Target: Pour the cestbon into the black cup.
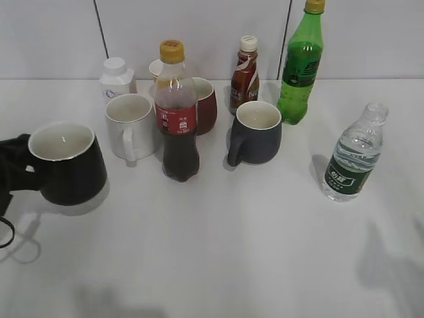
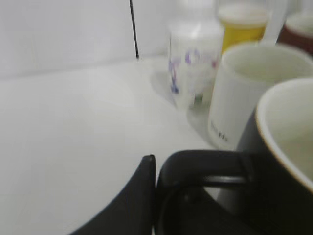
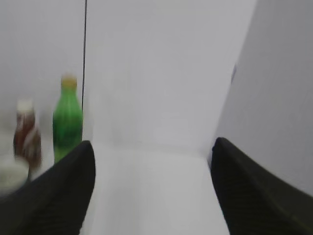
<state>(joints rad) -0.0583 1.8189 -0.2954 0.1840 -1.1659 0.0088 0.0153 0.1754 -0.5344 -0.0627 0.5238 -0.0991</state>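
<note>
The black cup (image 1: 66, 162) is at the far left of the white table, upright, with an off-white inside. My left gripper (image 1: 16, 169) is shut on its black loop handle. In the left wrist view one finger (image 2: 155, 169) presses against the handle, and the cup's rim (image 2: 281, 127) fills the right side. The cestbon (image 1: 351, 159) stands upright and uncapped at the right of the table, with water in it and nothing touching it. My right gripper (image 3: 152, 147) is open and empty. It is out of the exterior view and faces bare table and wall.
A white mug (image 1: 129, 126), a red-labelled cola bottle (image 1: 177, 112), a dark red mug (image 1: 204, 106) and a dark grey mug (image 1: 257, 132) stand mid-table. Behind them are a small white bottle (image 1: 116, 78), a brown bottle (image 1: 245, 76) and a tall green soda bottle (image 1: 301, 63).
</note>
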